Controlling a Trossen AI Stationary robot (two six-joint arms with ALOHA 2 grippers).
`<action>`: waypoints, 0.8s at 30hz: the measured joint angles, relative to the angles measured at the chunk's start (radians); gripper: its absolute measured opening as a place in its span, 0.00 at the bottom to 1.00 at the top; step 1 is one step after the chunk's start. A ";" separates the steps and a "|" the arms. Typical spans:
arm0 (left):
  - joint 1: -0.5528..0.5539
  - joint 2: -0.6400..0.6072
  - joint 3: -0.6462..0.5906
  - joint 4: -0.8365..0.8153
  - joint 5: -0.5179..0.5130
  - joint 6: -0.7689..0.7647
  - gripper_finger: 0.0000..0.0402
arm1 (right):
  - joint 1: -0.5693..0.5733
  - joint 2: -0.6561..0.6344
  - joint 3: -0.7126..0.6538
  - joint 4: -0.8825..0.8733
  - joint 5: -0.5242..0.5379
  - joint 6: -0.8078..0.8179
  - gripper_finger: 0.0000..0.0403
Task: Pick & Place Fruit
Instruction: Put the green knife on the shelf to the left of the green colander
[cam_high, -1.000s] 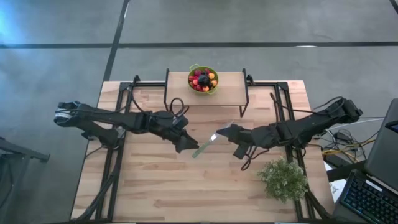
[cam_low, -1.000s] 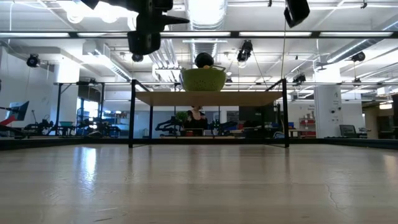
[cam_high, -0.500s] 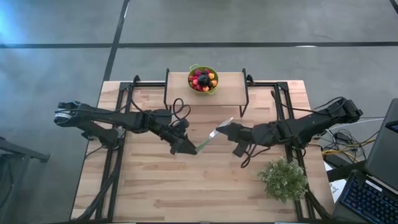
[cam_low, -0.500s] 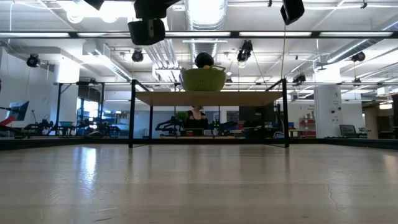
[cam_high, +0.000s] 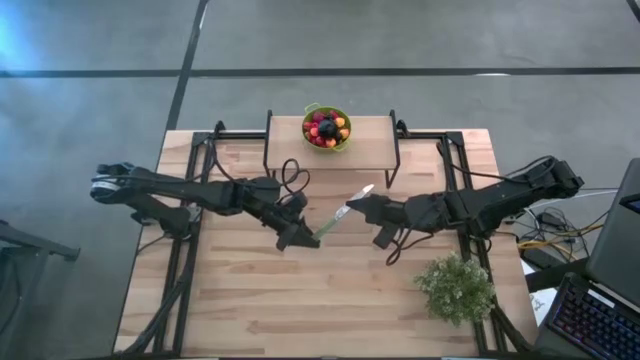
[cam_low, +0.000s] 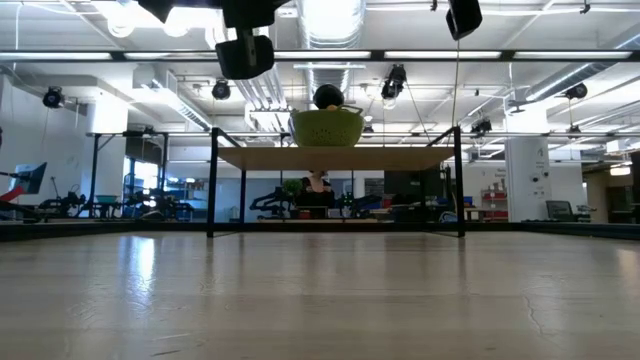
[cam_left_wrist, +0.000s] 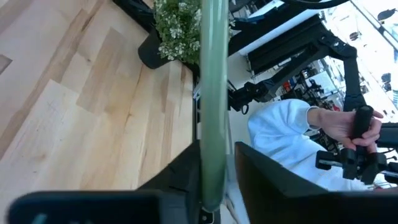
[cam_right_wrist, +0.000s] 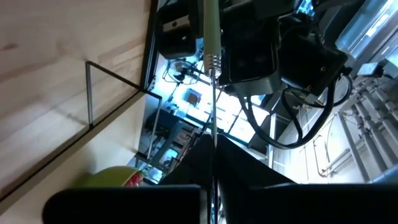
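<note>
the fruit (cam_high: 326, 128) sat untouched in a green bowl (cam_high: 340, 143) on the raised shelf (cam_high: 372, 148) behind. above the worktop (cam_high: 330, 300), the right end effector (cam_high: 351, 207) pinched a knife (cam_high: 335, 221) by its blade, apparently handing it over; the left end effector (cam_high: 304, 237) gripped its green handle.

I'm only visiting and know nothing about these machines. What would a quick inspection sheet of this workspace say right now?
Surface: wooden table, with a raised shelf at the far edge.
Job's things: fruit piled in a green bowl on the shelf; none on the table.
Clutter: green-handled knife held in the air between both arms; bushy plant near the right arm.
End effectors: left end effector around the knife's handle end; right end effector shut on the blade end.
Cables: loops on the left arm, a bundle off the table's right edge.
Surroundings: person in a white sleeve, keyboard.
</note>
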 joint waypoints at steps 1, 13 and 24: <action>0.000 0.001 0.000 -0.001 0.000 0.005 0.22 | 0.000 0.000 0.000 0.000 -0.002 0.000 0.02; 0.000 0.001 0.000 0.011 0.001 -0.011 0.10 | 0.000 0.000 0.000 -0.010 0.002 0.018 0.03; 0.000 0.001 0.000 0.033 0.011 0.035 0.09 | 0.000 -0.021 0.001 0.014 0.022 0.253 0.21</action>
